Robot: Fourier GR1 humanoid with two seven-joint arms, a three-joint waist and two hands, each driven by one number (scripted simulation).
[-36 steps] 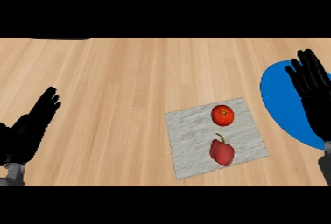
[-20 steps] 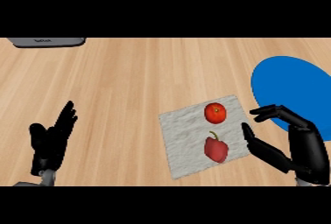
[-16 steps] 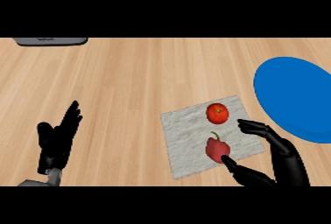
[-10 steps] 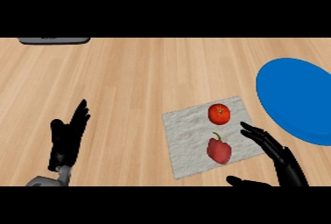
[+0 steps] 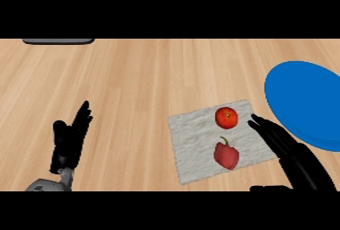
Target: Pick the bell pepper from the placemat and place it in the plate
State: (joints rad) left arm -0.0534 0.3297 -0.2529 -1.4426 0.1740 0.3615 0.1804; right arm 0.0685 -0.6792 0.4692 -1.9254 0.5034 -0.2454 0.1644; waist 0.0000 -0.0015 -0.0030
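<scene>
— Where is the bell pepper (image 5: 226, 155) lying?
— It is sitting on the placemat (image 5: 199, 143), below a tomato (image 5: 226, 117), left of the blue plate (image 5: 302, 103).
— And the hands?
— The right hand (image 5: 287, 150) is hovering beside it, fingers straight; the left hand (image 5: 69, 138) is resting open at lower left.

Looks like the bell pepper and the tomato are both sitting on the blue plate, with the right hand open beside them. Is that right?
Not quite. In the head view the bell pepper and the tomato lie on the placemat, not on the blue plate, which sits to its right. The right hand is indeed open beside them.
</scene>
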